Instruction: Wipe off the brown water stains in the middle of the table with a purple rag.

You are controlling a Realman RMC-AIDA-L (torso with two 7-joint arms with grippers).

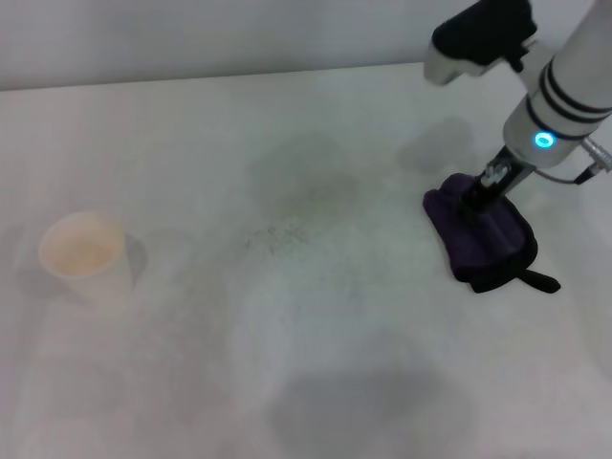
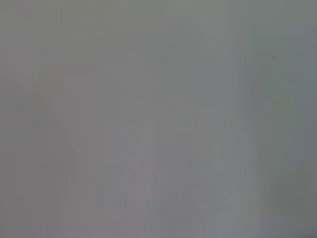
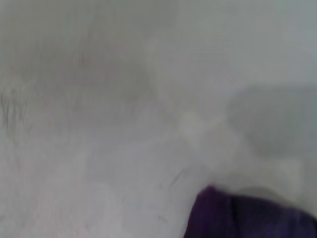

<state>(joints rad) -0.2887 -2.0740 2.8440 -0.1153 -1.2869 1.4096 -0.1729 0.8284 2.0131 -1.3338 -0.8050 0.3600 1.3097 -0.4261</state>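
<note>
Purple cloth sits bunched on the white desk (image 1: pixel 316 382) at about three o'clock in the head view: the purple rag (image 1: pixel 481 234), with its black loop tab trailing toward five o'clock. The right gripper (image 1: pixel 475 198) reaches down from the upper right corner and presses its tip into the top of the rag; the cloth hides the tips, so I cannot tell whether the fingers are closed on it or only resting there. The right wrist view shows just a corner of the purple cloth against bare desk. The left gripper is not visible in the head view, and its wrist view shows only a blank grey surface. No distinct tan-brown blotch stands out anywhere; the middle of the desk carries only a faint greyish-brown smudge (image 1: pixel 311 191) with some dark speckles (image 1: pixel 277 236) just below it, well apart from the rag toward nine o'clock. A white paper cup (image 1: pixel 86 256) stands far off at nine o'clock. My judgement: the rag is reached and perhaps taken up, yet it lies beside the middle area, so the wiping there either remains to be done or has left only that faint trace.
</note>
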